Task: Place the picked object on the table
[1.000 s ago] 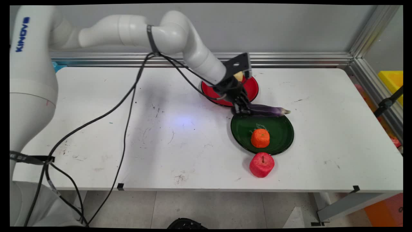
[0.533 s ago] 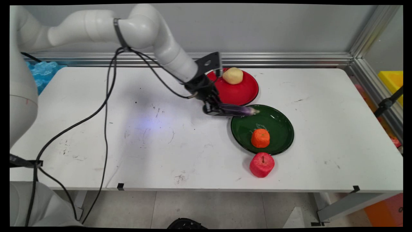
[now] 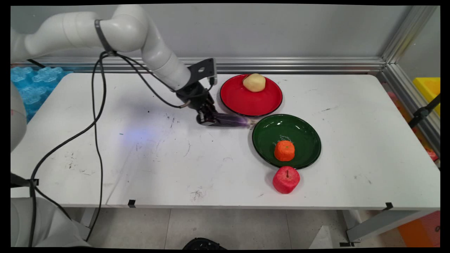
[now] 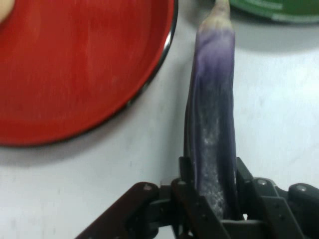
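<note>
My gripper (image 3: 208, 119) is shut on one end of a long purple eggplant (image 3: 232, 121), which lies level just above the table and points right toward the green plate (image 3: 302, 131). In the hand view the eggplant (image 4: 212, 124) runs up from between the gripper (image 4: 212, 199), its tip near the green plate's rim (image 4: 279, 12). The red plate (image 3: 242, 102) lies just behind the eggplant, with a pale yellow fruit (image 3: 254, 82) on its far side. The red plate (image 4: 75, 69) fills the upper left of the hand view.
An orange fruit (image 3: 284, 150) sits on the green plate. A red apple (image 3: 285, 179) stands on the table in front of that plate. Black cables (image 3: 95, 116) hang from the arm over the table's left half. Blue packing material (image 3: 30, 88) lies past the left edge.
The gripper has carried the eggplant leftward, from over the green plate's back rim to the bare table left of it. The arm no longer covers the red plate and the yellow fruit.
</note>
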`<state>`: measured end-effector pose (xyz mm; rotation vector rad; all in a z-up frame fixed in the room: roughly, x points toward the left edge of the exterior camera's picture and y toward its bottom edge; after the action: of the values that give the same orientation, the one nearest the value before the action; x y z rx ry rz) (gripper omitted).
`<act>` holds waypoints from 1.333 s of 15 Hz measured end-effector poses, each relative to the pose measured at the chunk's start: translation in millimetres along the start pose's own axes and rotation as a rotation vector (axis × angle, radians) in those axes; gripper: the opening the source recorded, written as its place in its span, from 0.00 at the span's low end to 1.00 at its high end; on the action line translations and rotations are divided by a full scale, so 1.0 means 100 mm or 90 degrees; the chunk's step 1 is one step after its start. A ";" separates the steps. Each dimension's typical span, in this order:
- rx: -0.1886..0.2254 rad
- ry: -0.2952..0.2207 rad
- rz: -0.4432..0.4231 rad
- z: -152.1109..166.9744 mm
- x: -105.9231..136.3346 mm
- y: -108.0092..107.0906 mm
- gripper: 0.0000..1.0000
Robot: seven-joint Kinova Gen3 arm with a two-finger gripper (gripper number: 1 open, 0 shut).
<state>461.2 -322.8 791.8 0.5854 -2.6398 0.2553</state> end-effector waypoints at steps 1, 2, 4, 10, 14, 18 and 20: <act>0.001 -0.003 -0.003 -0.01 -0.05 0.00 0.00; 0.002 -0.007 -0.006 -0.03 -0.10 -0.01 0.00; 0.004 -0.010 -0.011 -0.03 -0.19 -0.02 0.00; -0.002 0.007 -0.003 0.07 -0.24 -0.07 0.00; -0.006 0.019 0.009 0.14 -0.23 -0.12 0.00; -0.011 0.025 0.014 0.19 -0.24 -0.15 0.00; -0.014 0.028 0.015 0.21 -0.24 -0.16 0.00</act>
<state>480.1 -333.6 764.2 0.5362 -2.6051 0.2439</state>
